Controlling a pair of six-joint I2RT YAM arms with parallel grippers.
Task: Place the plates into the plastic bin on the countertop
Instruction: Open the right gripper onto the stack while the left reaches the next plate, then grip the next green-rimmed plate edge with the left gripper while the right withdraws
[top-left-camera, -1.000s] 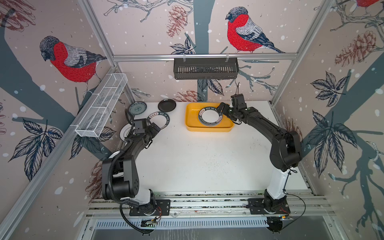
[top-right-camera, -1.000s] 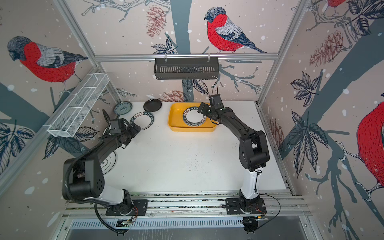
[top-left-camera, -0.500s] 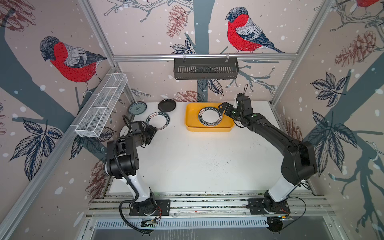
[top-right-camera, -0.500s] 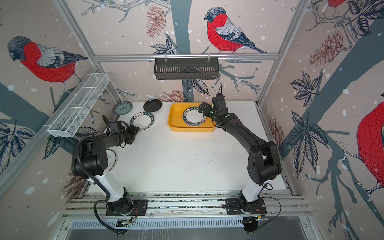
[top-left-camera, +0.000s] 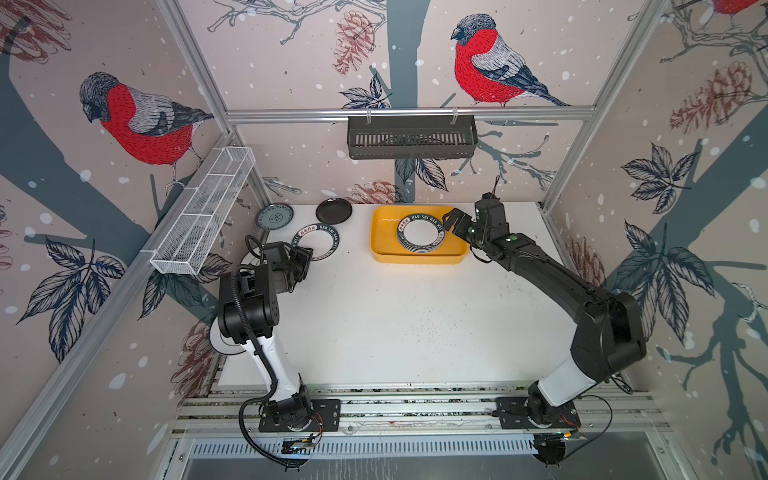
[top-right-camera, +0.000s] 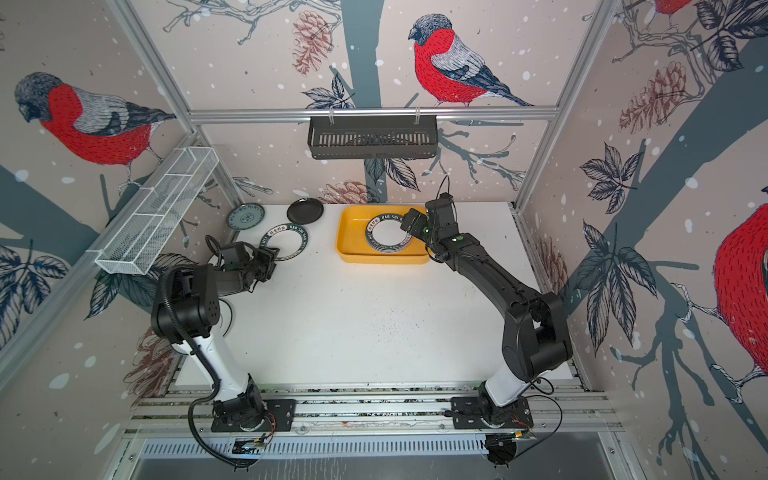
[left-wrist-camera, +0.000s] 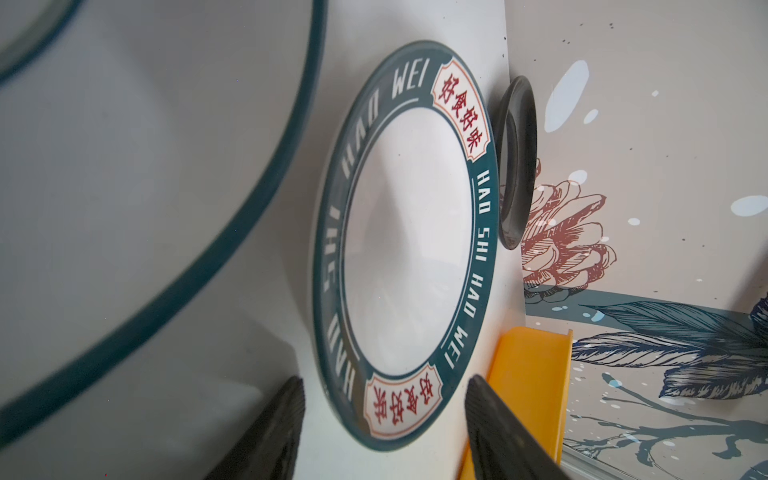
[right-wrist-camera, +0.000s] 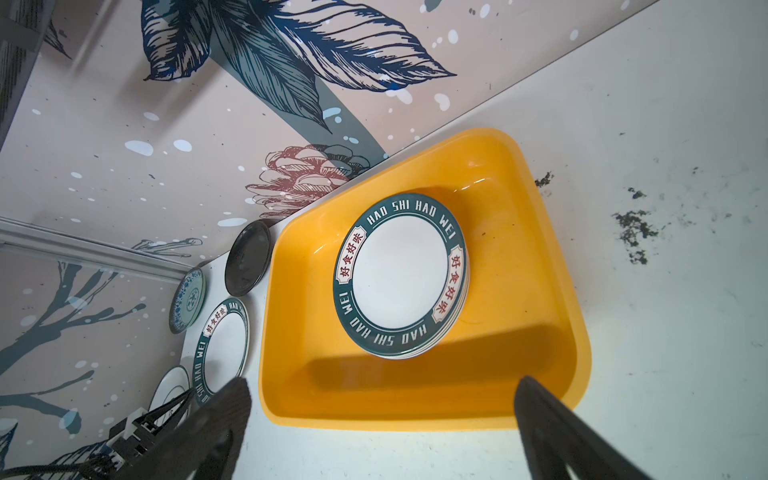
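**Worktop** (top-left-camera: 395, 324): white and speckled.

**Plastic bin** (top-left-camera: 415, 258): stands at the rear of the worktop, right of centre, close to the back wall. A stack of plates (top-left-camera: 420, 232) lies flat near its middle. The top plate has a dark lettered rim, and the right wrist view shows the edges of others beneath it.

**Plates outside the bin:**
- A lettered plate (top-left-camera: 320, 241) lies flat to the left of the bin, apart from it.
- Behind it, by the back wall, sit a small black plate (top-left-camera: 333, 211) and a grey-blue plate (top-left-camera: 274, 216).
- A white plate (right-wrist-camera: 170, 386) lies partly hidden under the left arm.

**Left hand** (top-left-camera: 306, 257): low at the near rim of the lettered plate. Its fingers (left-wrist-camera: 286, 415) stand apart, and the left wrist view shows the plate's rim between them. Contact with the plate cannot be confirmed.

**Right hand** (top-left-camera: 452, 222): hovers over the right end of the bin, beside the stack. Its fingers are spread wide and it holds nothing.
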